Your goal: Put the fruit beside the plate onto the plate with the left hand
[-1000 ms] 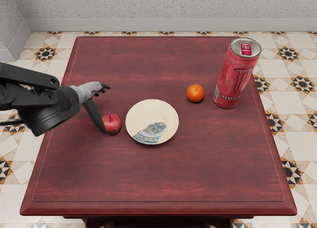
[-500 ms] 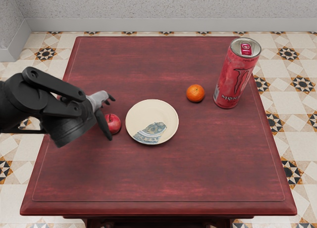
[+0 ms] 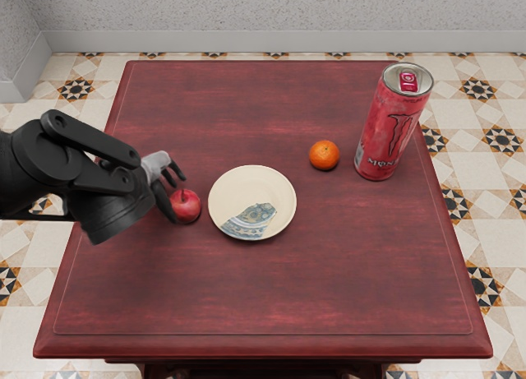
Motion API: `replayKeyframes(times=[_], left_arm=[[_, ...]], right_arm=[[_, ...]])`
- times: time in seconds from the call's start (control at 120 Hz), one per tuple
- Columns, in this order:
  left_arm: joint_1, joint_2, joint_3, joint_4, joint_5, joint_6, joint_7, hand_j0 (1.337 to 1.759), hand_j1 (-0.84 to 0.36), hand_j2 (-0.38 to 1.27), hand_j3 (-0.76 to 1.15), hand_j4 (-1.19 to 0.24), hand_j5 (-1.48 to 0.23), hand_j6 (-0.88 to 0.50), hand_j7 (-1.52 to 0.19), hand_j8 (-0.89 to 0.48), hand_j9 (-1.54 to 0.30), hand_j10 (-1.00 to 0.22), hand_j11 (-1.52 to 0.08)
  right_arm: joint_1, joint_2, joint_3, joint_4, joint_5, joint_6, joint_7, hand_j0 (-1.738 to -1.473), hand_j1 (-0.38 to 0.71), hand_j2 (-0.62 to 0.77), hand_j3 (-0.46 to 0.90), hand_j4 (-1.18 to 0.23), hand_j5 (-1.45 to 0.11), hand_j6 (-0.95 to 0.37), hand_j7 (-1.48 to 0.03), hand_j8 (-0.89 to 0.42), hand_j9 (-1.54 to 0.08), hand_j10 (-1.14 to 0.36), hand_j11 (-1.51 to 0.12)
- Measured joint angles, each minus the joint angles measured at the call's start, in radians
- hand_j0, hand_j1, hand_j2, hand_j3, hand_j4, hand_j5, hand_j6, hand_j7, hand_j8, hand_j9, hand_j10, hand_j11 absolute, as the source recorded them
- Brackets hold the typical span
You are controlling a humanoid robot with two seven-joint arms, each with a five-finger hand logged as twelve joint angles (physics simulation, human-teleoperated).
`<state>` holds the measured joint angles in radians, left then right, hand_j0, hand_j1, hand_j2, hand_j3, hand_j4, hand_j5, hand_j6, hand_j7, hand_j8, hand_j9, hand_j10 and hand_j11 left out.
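One hand, the left hand, has been drawn closer to the apple over the last second. Its thumb is now set against the fruit's left side, the fingers are spread above, and nothing is grasped yet. The apple is left on the table, just beside the plate, so a grasp is judged imminent. Farther right, the orange and can have not been moved.

The left hand hides part of the apple; contact cannot be told.
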<state>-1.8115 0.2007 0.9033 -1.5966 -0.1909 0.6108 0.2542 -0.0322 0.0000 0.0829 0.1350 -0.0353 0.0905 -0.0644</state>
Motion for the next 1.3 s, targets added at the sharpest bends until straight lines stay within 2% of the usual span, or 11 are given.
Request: replayKeyframes(times=[0.508, 0.7, 0.967, 1.183, 1.3], left_arm=[[-0.026, -0.072, 0.002, -0.003, -0.006, 0.0, 0.009, 1.658, -0.21, 0.1, 0.0, -0.47, -0.61, -0.47, -0.61, -0.47, -0.61, -0.47, -0.61], [-0.029, -0.069, 0.005, -0.003, -0.005, 0.0, 0.024, 1.657, -0.26, 0.33, 0.0, -0.59, -0.76, -0.48, -0.77, -0.49, -0.77, -0.58, -0.77], [-0.038, -0.064, 0.011, -0.004, -0.009, -0.001, 0.026, 1.657, -0.31, 0.62, 0.0, -0.69, -0.94, -0.47, -0.92, -0.5, -0.92, -0.7, -0.92], [-0.059, -0.041, 0.02, -0.002, -0.011, -0.001, 0.026, 1.657, -0.38, 0.73, 0.0, -0.69, -0.95, -0.45, -0.93, -0.48, -0.93, -0.7, -0.93], [-0.08, -0.038, 0.022, -0.001, -0.01, -0.001, 0.026, 1.658, -0.38, 0.68, 0.0, -0.68, -0.94, -0.43, -0.92, -0.46, -0.92, -0.69, -0.92]], right_arm=[[0.0, 0.0, 0.0, 0.0, 0.0, 0.0, 0.0, -1.658, -0.35, 0.0, 0.0, 0.0, 0.0, 0.0, 0.0, 0.0, 0.0, 0.0, 0.0], [0.0, 0.0, 0.0, 0.0, 0.0, 0.0, 0.0, -1.658, -0.35, 0.0, 0.0, 0.0, 0.0, 0.0, 0.0, 0.0, 0.0, 0.0, 0.0], [0.0, 0.0, 0.0, 0.0, 0.0, 0.0, 0.0, -1.658, -0.35, 0.0, 0.0, 0.0, 0.0, 0.0, 0.0, 0.0, 0.0, 0.0, 0.0], [0.0, 0.0, 0.0, 0.0, 0.0, 0.0, 0.0, -1.658, -0.35, 0.0, 0.0, 0.0, 0.0, 0.0, 0.0, 0.0, 0.0, 0.0, 0.0], [0.0, 0.0, 0.0, 0.0, 0.0, 0.0, 0.0, -1.658, -0.35, 0.0, 0.0, 0.0, 0.0, 0.0, 0.0, 0.0, 0.0, 0.0, 0.0]])
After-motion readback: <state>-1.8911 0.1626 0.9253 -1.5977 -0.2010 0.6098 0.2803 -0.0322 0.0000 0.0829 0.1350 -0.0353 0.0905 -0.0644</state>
